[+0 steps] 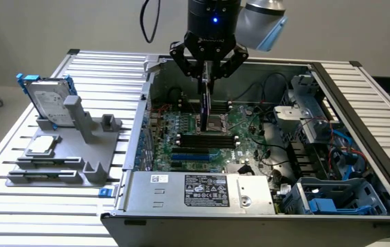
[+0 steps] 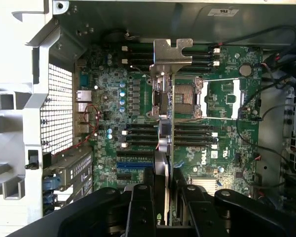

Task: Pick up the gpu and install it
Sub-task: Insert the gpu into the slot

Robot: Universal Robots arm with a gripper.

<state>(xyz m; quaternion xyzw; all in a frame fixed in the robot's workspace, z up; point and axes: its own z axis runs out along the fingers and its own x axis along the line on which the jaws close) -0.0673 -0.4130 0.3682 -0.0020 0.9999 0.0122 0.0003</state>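
Fingers [image 2: 144, 197] clamped on the gpu [image 1: 206, 105], card held on edge and upright over the motherboard [image 1: 250, 139] inside the open case [image 1: 359, 128], silver bracket [image 2: 167, 54] at its far end, hard drive [image 1: 47, 103] on the tabletop [image 1: 44, 206] at the case's 9 o'clock in the exterior view.

The gripper [image 1: 207, 76] is black, and the graphics card [image 2: 166, 64] has a silver bracket. The motherboard [image 2: 222, 123] is green with black and blue slots, and a thin red wire [image 2: 91, 123] lies over it. The hard drive [image 1: 46, 100] is silver with blue rails, its stand [image 1: 78, 149] is grey, the table [image 1: 99, 62] shows silver stripes, and the power supply [image 1: 154, 188] is silver with a black label.
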